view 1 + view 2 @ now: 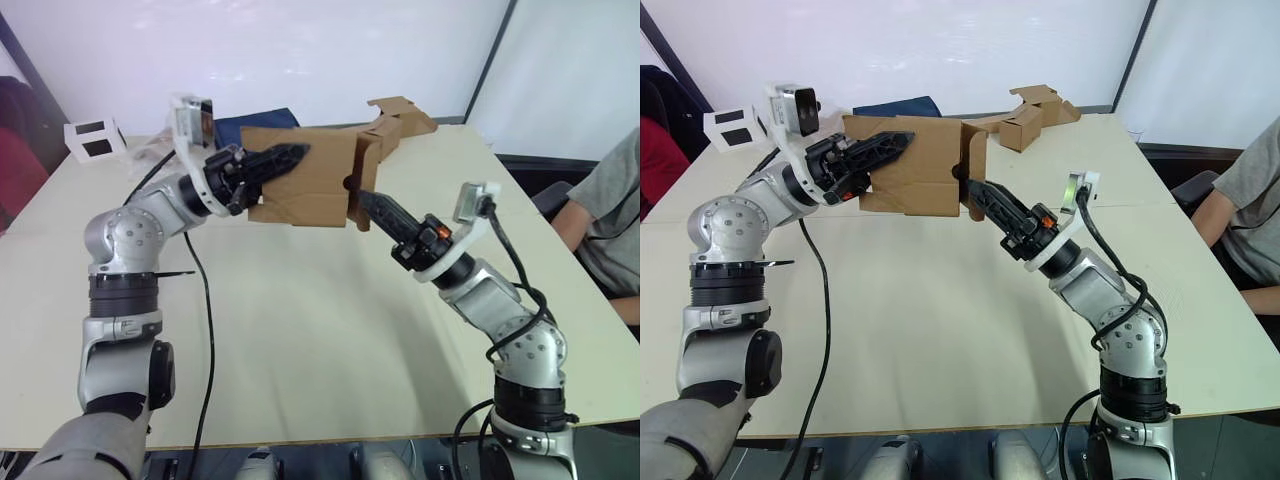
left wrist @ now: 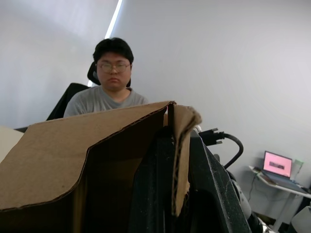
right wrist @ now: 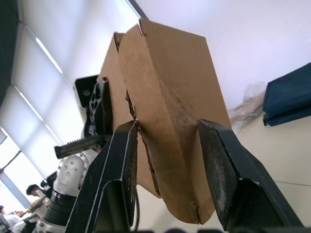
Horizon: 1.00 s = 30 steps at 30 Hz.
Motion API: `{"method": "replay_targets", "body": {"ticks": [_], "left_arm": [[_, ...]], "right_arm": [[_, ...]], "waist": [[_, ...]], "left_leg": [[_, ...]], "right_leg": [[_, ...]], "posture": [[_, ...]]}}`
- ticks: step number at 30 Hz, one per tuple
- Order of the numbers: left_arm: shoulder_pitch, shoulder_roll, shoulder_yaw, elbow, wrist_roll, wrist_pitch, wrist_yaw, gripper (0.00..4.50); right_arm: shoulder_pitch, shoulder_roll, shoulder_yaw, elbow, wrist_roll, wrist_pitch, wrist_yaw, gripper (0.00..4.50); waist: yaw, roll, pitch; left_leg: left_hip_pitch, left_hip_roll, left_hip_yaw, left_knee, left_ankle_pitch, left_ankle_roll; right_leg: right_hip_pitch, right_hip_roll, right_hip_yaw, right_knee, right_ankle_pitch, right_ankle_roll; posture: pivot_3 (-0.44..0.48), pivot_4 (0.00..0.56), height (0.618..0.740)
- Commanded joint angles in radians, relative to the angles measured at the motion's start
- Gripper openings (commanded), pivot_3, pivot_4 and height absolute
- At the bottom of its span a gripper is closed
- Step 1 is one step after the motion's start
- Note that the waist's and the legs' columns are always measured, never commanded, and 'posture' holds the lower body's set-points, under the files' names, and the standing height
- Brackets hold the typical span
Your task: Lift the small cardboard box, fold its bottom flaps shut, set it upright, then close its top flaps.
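Note:
The small cardboard box (image 1: 300, 178) hangs in the air above the far part of the table, lying on its side. My left gripper (image 1: 292, 155) is shut on its wall; in the left wrist view the black fingers (image 2: 209, 184) clamp a cardboard panel (image 2: 73, 155) between them. My right gripper (image 1: 362, 198) is at the box's right end and stands open. In the right wrist view the folded end flaps (image 3: 170, 102) meet along a jagged seam, and the right gripper's two fingers (image 3: 121, 160) straddle that end. I cannot tell which flaps are the top flaps.
A tan cardboard box (image 1: 400, 118) with loose flaps lies at the table's far right. A white box with black panels (image 1: 93, 138) sits far left, with a dark blue item (image 1: 258, 122) behind the held box. A person (image 1: 612, 210) sits at the right edge of the table (image 1: 300, 340).

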Motion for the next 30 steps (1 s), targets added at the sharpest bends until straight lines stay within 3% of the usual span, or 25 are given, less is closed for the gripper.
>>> {"method": "replay_targets", "body": {"ticks": [1,3,6,9,25,30], "left_arm": [[-0.018,0.008,0.033,-0.011,-0.023,-0.014,-0.003,0.00],[-0.019,0.007,0.033,-0.010,-0.023,-0.014,-0.003,0.00],[-0.018,0.007,0.033,-0.011,-0.024,-0.014,-0.004,0.00],[-0.018,0.006,0.034,-0.013,-0.026,-0.013,-0.003,0.00],[-0.013,0.008,0.039,-0.016,-0.031,-0.012,0.000,0.00],[-0.015,0.007,0.042,-0.013,-0.033,-0.011,0.000,0.00]], "right_arm": [[-0.001,0.014,-0.019,-0.034,0.053,-0.022,-0.006,1.95],[0.001,0.016,-0.018,-0.032,0.060,-0.026,-0.011,1.95],[0.007,0.018,-0.009,-0.032,0.061,-0.034,-0.016,1.18],[0.011,0.021,-0.003,-0.032,0.059,-0.037,-0.017,0.06],[0.007,0.037,0.006,-0.008,0.030,-0.077,-0.022,0.06],[0.012,0.035,0.004,0.000,0.044,-0.067,-0.022,1.93]], "waist": [[0.000,0.000,0.000],[0.000,0.000,0.000],[0.000,0.000,0.000],[0.000,0.000,0.000],[0.000,0.000,0.000],[0.000,0.000,0.000]], "left_leg": [[0.000,0.000,0.000,0.000,0.000,0.000],[0.000,0.000,0.000,0.000,0.000,0.000],[0.000,0.000,0.000,0.000,0.000,0.000],[0.000,0.000,0.000,0.000,0.000,0.000],[0.000,0.000,0.000,0.000,0.000,0.000],[0.000,0.000,0.000,0.000,0.000,0.000]], "right_leg": [[0.000,0.000,0.000,0.000,0.000,0.000],[0.000,0.000,0.000,0.000,0.000,0.000],[0.000,0.000,0.000,0.000,0.000,0.000],[0.000,0.000,0.000,0.000,0.000,0.000],[0.000,0.000,0.000,0.000,0.000,0.000],[0.000,0.000,0.000,0.000,0.000,0.000]], "posture": [[0.000,0.150,0.740],[0.000,0.150,0.740],[0.000,0.150,0.740],[0.000,0.150,0.740],[0.000,0.150,0.740],[0.000,0.150,0.740]]}}
